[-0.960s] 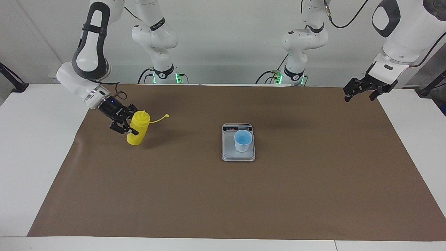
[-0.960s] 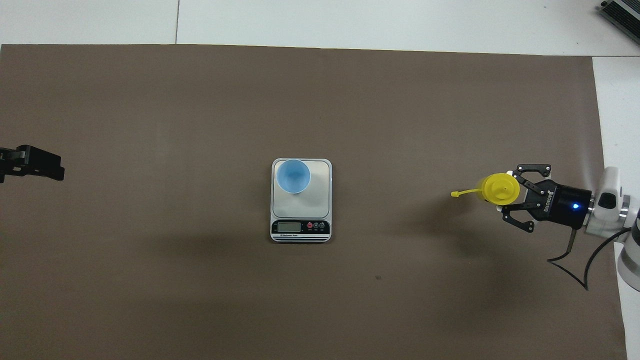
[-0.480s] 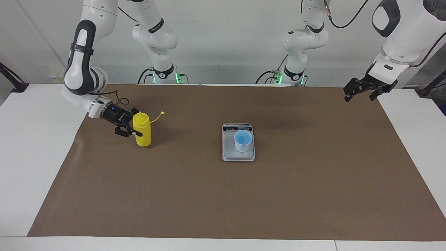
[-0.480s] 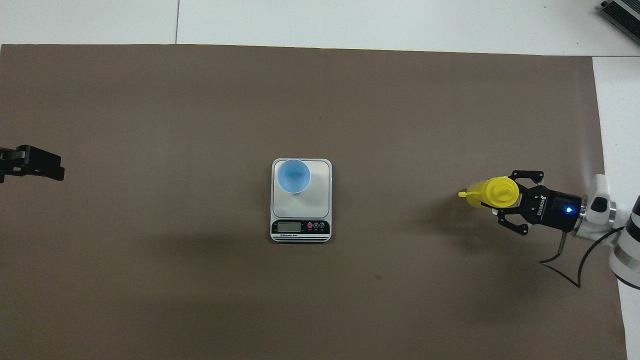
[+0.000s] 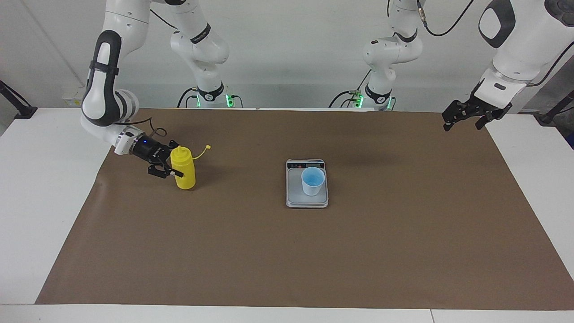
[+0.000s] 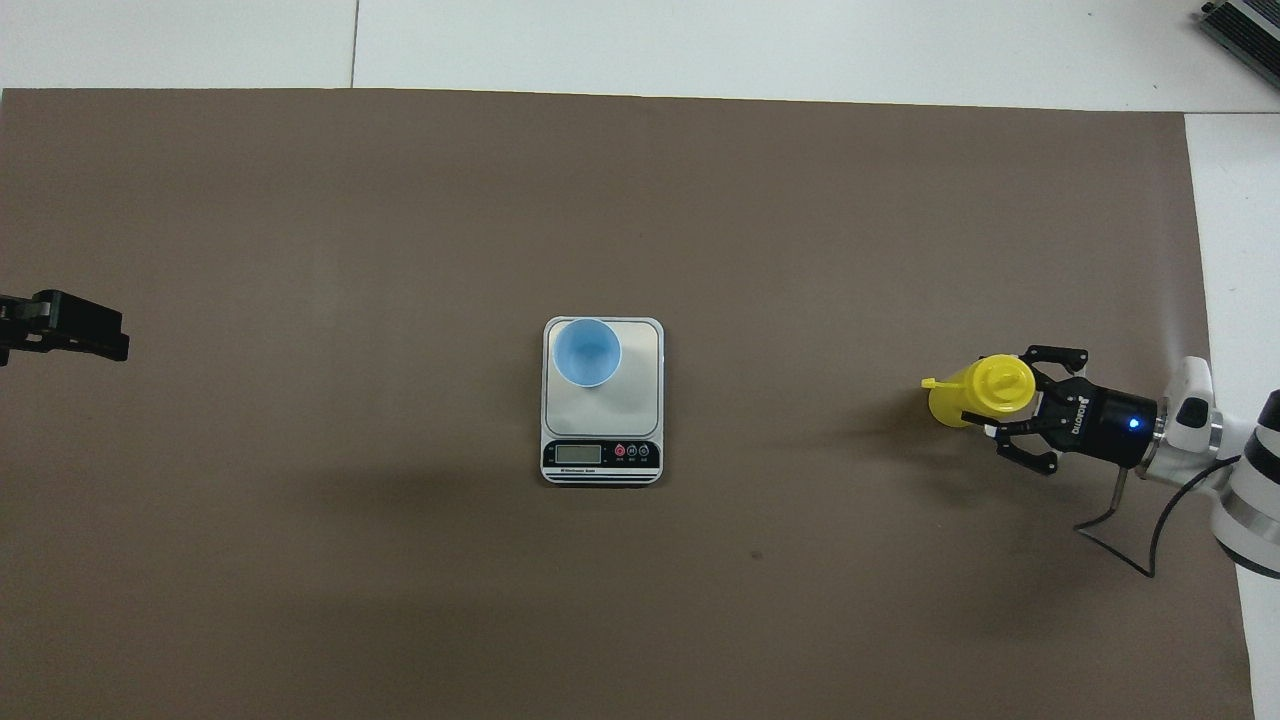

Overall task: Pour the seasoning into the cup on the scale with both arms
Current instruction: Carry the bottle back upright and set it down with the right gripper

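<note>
The yellow seasoning bottle [image 5: 184, 172] [image 6: 972, 400] stands upright on the brown mat near the right arm's end of the table, its tethered cap sticking out sideways. My right gripper [image 5: 180, 168] [image 6: 985, 393] reaches in low from the side and is opening around the bottle's body. The light blue cup [image 5: 312, 181] [image 6: 587, 352] stands on the silver scale [image 5: 296, 196] [image 6: 636, 402] at the middle of the mat. My left gripper [image 5: 464, 119] [image 6: 70, 330] waits open and empty, raised over the mat's edge at the left arm's end.
The brown mat [image 5: 287, 260] covers most of the white table. The scale's dark display strip [image 6: 600, 455] faces the robots. Both arm bases [image 5: 210, 96] stand at the robots' edge of the table.
The right gripper has lowered the tilted, raised bottle and set it upright on the mat. The left arm has not moved.
</note>
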You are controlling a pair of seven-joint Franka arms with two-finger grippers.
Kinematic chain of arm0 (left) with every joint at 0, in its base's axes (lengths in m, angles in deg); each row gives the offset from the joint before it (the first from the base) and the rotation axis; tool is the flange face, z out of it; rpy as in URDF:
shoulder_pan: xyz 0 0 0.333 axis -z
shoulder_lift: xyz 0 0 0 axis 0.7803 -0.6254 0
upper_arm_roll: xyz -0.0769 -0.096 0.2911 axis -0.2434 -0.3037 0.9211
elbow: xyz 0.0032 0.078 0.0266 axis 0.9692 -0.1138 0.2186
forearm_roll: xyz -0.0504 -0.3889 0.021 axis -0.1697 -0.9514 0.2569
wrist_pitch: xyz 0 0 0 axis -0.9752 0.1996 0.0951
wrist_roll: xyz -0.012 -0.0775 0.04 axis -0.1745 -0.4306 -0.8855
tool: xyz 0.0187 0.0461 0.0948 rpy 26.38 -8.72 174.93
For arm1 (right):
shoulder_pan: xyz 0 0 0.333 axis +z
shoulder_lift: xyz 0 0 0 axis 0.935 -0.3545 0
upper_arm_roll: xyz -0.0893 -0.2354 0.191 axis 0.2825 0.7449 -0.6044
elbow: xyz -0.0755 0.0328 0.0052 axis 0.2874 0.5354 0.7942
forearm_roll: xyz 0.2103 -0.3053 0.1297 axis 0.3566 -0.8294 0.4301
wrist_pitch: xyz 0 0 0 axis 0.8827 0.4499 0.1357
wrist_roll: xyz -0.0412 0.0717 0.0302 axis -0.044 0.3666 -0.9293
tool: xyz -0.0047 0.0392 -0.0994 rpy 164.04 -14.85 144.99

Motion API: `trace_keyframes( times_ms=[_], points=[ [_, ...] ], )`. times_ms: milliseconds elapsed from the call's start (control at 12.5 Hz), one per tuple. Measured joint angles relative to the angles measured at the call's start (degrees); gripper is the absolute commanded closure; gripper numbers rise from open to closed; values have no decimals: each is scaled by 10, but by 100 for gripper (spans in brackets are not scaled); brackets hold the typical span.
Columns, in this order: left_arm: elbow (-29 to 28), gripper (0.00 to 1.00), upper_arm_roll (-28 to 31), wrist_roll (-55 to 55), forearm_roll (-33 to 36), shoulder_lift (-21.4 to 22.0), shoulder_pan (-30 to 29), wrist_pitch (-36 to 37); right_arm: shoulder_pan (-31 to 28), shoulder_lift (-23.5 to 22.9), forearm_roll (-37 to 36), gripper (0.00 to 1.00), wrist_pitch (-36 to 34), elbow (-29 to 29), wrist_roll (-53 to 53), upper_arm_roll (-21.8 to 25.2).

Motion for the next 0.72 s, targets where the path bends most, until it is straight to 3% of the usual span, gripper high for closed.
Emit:
trace_keyframes(
  times_ms=[480,720],
  points=[
    [0,0,0,0,0,0,0,0,0,4,0,0,10,11,2,0],
    [0,0,0,0,0,0,0,0,1,38,-18,0,18,16,56,0]
  ],
)
